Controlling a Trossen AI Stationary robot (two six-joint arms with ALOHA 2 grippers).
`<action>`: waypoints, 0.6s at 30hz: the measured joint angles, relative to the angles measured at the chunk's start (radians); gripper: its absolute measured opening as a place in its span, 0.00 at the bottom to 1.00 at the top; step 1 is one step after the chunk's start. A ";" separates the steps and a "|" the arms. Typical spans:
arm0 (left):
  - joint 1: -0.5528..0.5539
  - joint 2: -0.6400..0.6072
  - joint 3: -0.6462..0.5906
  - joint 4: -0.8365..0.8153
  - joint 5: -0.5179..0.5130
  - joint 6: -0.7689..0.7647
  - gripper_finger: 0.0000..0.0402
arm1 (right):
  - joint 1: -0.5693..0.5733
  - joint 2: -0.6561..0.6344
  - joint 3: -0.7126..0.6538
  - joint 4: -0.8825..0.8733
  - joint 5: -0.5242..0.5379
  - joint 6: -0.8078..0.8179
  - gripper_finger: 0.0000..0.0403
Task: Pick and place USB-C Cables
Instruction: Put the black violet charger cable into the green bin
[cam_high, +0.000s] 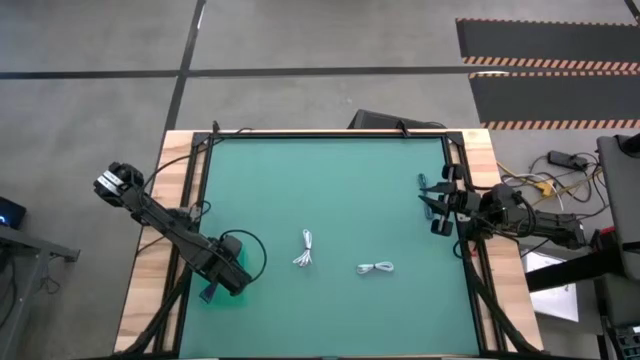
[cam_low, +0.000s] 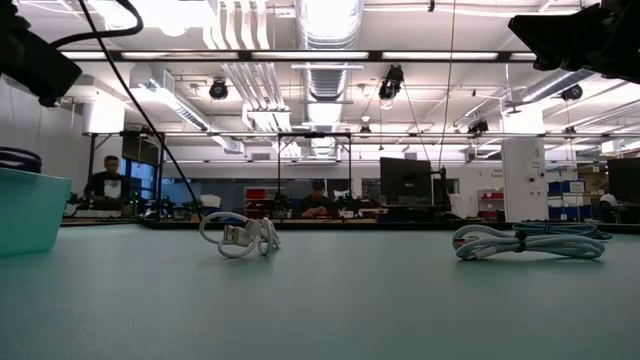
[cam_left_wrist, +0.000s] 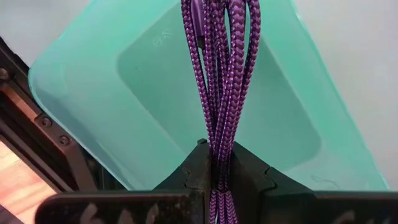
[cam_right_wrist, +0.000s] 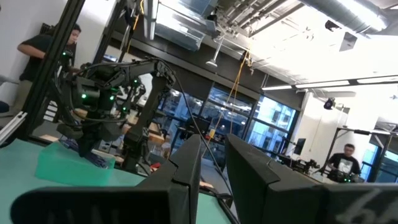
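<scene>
Two white coiled USB-C cables lie flat on the green mat: one (cam_high: 305, 250) (cam_low: 240, 237) near the middle, the other (cam_high: 376, 267) (cam_low: 530, 243) to its right. My left gripper (cam_high: 222, 280) (cam_left_wrist: 217, 158) hangs over a teal bin (cam_left_wrist: 93, 81) (cam_low: 30, 212) at the mat's near left. It is shut on a purple braided cable (cam_left_wrist: 221, 74), not a white one. My right gripper (cam_high: 433, 208) (cam_right_wrist: 214, 180) waits open at the table's right edge, raised off the mat and away from both cables. My left gripper pinches the purple braided cable bundle (cam_left_wrist: 219, 146) between its two fingers, several strands together. The fingers point down from above. The strands run on below them over the bin's inside, lifted clear where they show. The bundle's lower end is out of the picture.
Black frame rails (cam_high: 190, 200) run along the table's left and right sides, and black robot wires loop beside the left arm (cam_high: 250, 245). Bare mat (cam_high: 330, 180) lies toward the far edge. People sit at desks in the room beyond (cam_low: 318, 200).
</scene>
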 joint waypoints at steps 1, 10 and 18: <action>0.000 0.000 0.000 0.001 0.000 0.000 0.06 | 0.000 0.000 0.000 0.000 0.000 0.000 0.16; 0.000 0.000 -0.014 0.018 -0.001 -0.012 0.06 | 0.000 0.000 0.000 0.000 0.000 0.000 0.16; 0.000 0.000 -0.055 0.078 -0.001 -0.092 0.06 | 0.000 0.000 0.000 -0.008 0.000 0.000 0.16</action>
